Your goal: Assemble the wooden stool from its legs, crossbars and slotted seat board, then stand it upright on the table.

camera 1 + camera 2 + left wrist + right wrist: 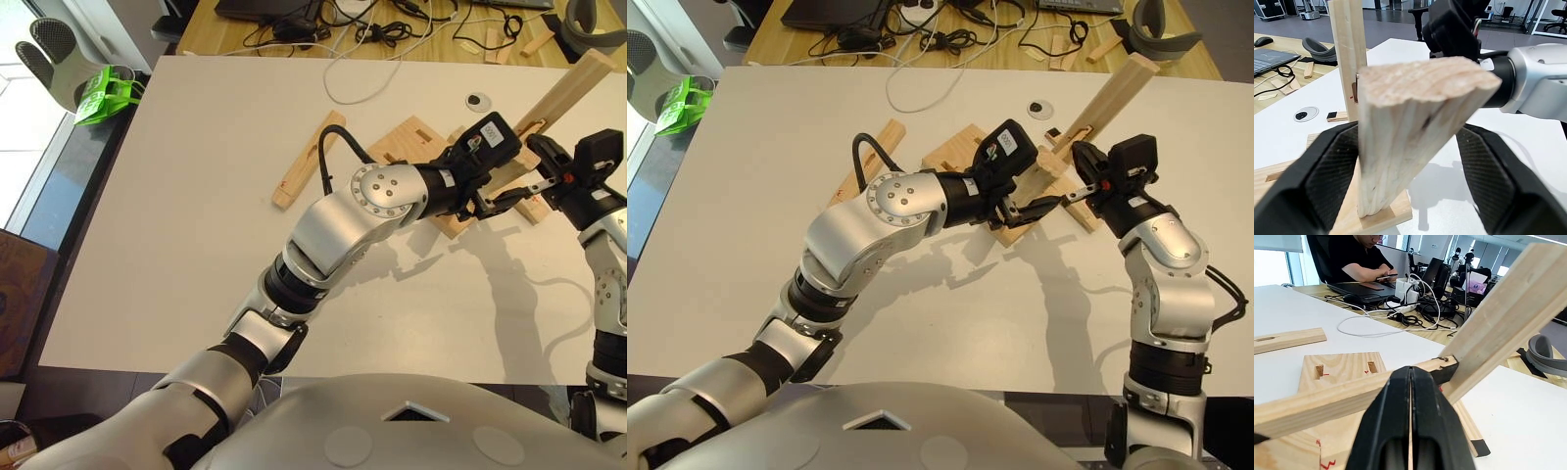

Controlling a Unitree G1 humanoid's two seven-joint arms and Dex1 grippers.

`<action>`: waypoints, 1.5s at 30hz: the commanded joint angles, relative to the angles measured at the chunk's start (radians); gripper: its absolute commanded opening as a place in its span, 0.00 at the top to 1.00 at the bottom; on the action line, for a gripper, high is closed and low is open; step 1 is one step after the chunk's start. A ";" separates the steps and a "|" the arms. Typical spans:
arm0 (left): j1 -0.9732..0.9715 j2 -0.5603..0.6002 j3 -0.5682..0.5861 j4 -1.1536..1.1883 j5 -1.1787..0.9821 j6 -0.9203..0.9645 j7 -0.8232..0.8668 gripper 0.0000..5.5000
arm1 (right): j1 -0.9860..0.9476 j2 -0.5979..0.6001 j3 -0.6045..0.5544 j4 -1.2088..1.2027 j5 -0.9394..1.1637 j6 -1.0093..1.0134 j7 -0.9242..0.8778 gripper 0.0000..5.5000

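- White tabletop (196,196) carried the stool parts; the stool was not yet assembled
- Slotted seat board (416,137) lay flat near the middle-right of the tabletop, with two small slots showing in its top face
- One leg (573,83) was tilted up off the tabletop, its upper end pointing away toward the far right
- A crossbar (1410,127) was joined to that leg partway along it and ran back toward the left arm; its free end was held up in the air above the seat board
- Left hand (1034,208) was grasping the crossbar's free end, the wood sitting between both pads (1332,176)
- Right hand (1083,186) was close to the joint of crossbar and leg, fingers clenched together with the tips against the crossbar; could not tell whether they pinched it
- A second leg (309,162) lay flat on the tabletop to the left of the seat board, apart from it
- Another bar with a dark end (1466,423) lay flat below the joint
- A white cable loop (353,88) and a round grommet (478,100) sat on the far side of the tabletop
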 commanded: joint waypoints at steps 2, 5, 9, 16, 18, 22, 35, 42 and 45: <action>-0.013 0.001 -0.003 -0.006 0.002 0.011 -0.005 0.38 | -0.011 0.024 -0.004 0.039 0.082 0.210 -0.027 1.00; -0.012 0.001 -0.003 -0.008 0.002 0.011 -0.003 0.38 | -0.034 0.030 -0.018 0.045 0.133 0.288 -0.044 1.00; -0.012 0.002 -0.002 -0.011 0.001 0.014 -0.005 0.38 | -0.048 0.037 -0.032 0.050 0.178 0.346 -0.067 1.00; -0.013 0.004 -0.002 -0.012 0.001 0.015 -0.006 0.38 | -0.052 0.041 -0.024 0.050 0.214 0.424 -0.090 1.00; -0.014 0.003 -0.002 -0.013 0.001 0.015 -0.006 0.38 | -0.056 0.044 -0.027 0.049 0.224 0.438 -0.098 1.00; -0.013 0.002 -0.001 -0.012 0.001 0.015 -0.005 0.38 | -0.077 0.057 -0.043 0.022 0.191 0.295 -0.098 1.00; -0.020 0.005 0.009 0.003 0.010 -0.009 -0.004 0.38 | -0.274 -0.035 0.037 0.047 0.103 0.252 -0.062 1.00; -0.018 0.012 0.015 -0.004 0.010 -0.005 -0.003 0.38 | -0.135 -0.134 0.092 0.126 0.122 0.469 0.028 1.00; -0.019 0.020 0.012 -0.005 0.013 -0.008 -0.006 0.38 | -0.169 -0.083 0.057 0.096 0.132 0.369 0.005 1.00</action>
